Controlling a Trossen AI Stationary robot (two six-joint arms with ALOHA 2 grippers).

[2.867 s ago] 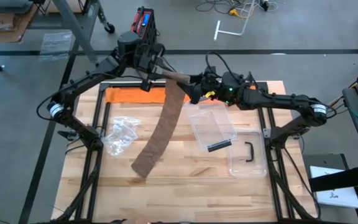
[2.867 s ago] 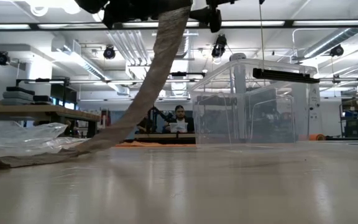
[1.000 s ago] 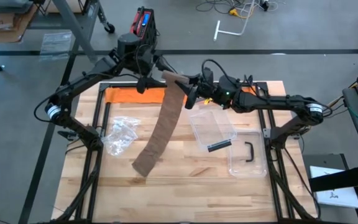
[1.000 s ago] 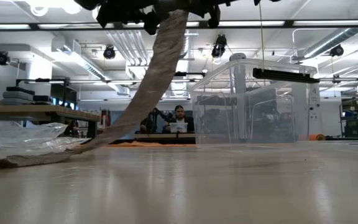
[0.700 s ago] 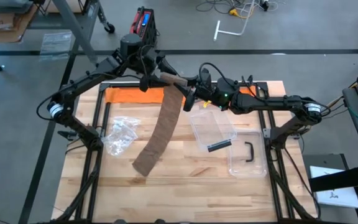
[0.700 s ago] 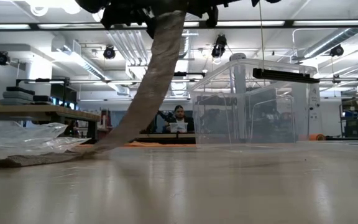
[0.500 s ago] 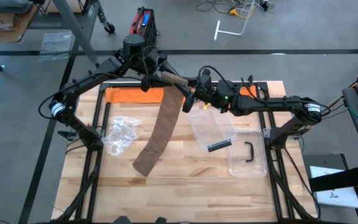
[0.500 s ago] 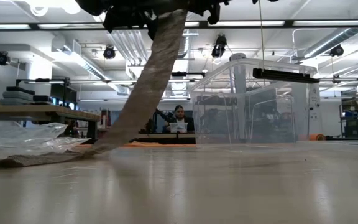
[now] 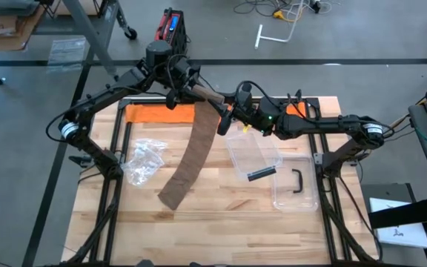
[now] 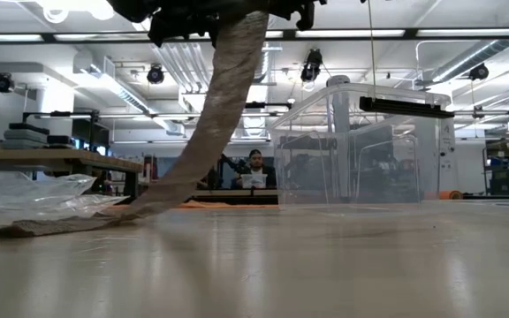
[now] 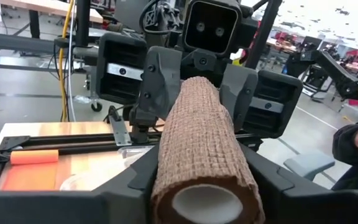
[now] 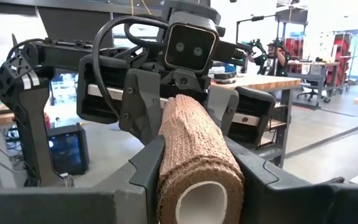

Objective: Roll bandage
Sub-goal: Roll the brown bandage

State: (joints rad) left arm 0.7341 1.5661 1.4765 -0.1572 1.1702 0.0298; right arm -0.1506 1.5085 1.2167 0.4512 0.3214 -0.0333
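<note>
Above the far edge of the wooden table (image 9: 228, 204), the two grippers face each other with the rolled part of the brown bandage (image 9: 207, 96) held between them. The left gripper (image 9: 191, 89) has its fingers (image 12: 143, 106) on either side of one end of the roll, and the right gripper (image 9: 227, 111) grips the other end, its fingers (image 11: 157, 78) pressed against the roll's sides. In both wrist views the roll's hollow white core faces the camera. From the roll the loose bandage tail (image 10: 224, 97) hangs down and slants across the table, its free end lying flat near a crumpled clear plastic bag (image 9: 144, 160). A clear plastic container (image 9: 253, 152) with its lid (image 9: 295, 182) beside it stands on the right side, and an orange cloth (image 9: 150, 113) lies at the far edge.
</note>
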